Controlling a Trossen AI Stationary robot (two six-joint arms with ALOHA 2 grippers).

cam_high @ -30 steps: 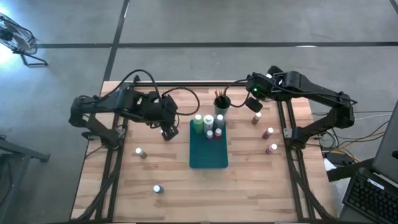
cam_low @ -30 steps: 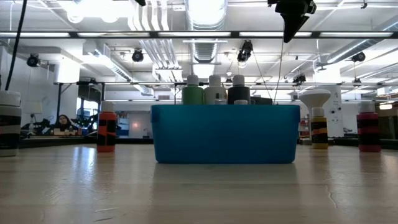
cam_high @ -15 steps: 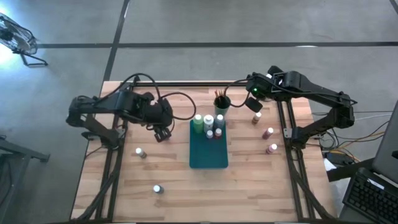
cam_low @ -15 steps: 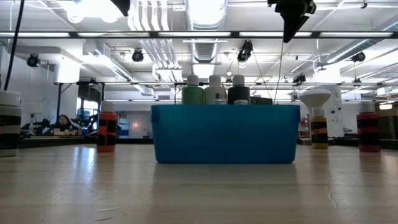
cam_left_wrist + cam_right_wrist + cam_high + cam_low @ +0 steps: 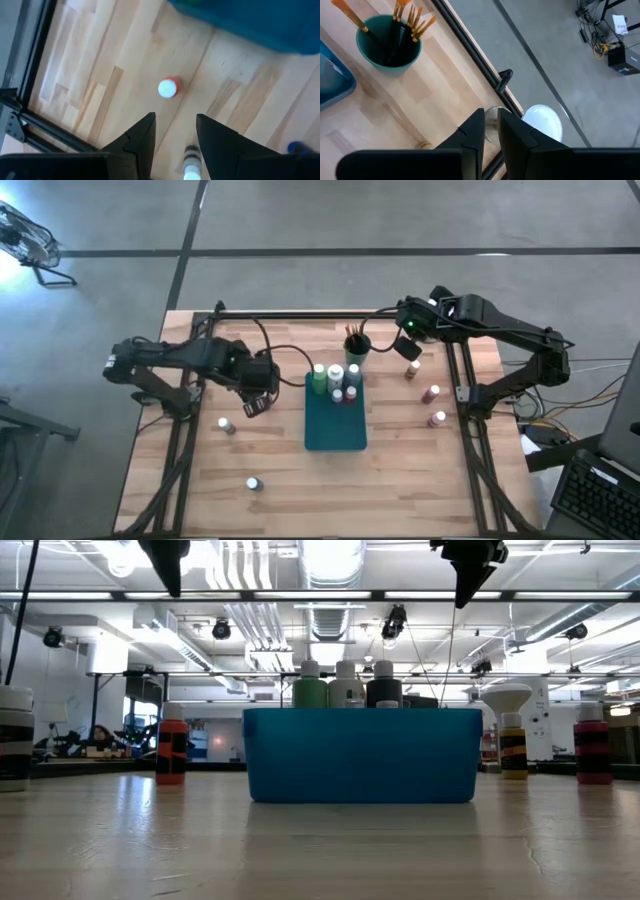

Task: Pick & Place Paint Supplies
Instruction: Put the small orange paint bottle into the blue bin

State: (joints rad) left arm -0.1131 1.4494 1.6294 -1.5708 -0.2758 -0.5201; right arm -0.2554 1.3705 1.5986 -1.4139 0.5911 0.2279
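A teal tray (image 5: 335,425) at mid-table holds several white-capped bottles (image 5: 335,380) at its far end. A teal cup (image 5: 390,47) of wooden-handled brushes stands just beyond the tray. Loose bottles stand left of the tray (image 5: 225,424), toward the near edge (image 5: 254,483), and right of it (image 5: 431,393). My left gripper (image 5: 175,132) hangs open in the air left of the tray, pointing steeply down above a red bottle (image 5: 168,88). My right gripper (image 5: 490,122) is shut and holds nothing. It is raised at the far right, beside the cup.
A white-domed object (image 5: 542,120) on a metal stand sits at the far right edge below my right gripper. Black frame rails (image 5: 185,450) run along the table's sides. Bare wood lies between the tray and the near edge.
My left gripper has come down and drawn away from the tray toward the table's left and near edges, tipping more steeply downward. Its fingers stay open.
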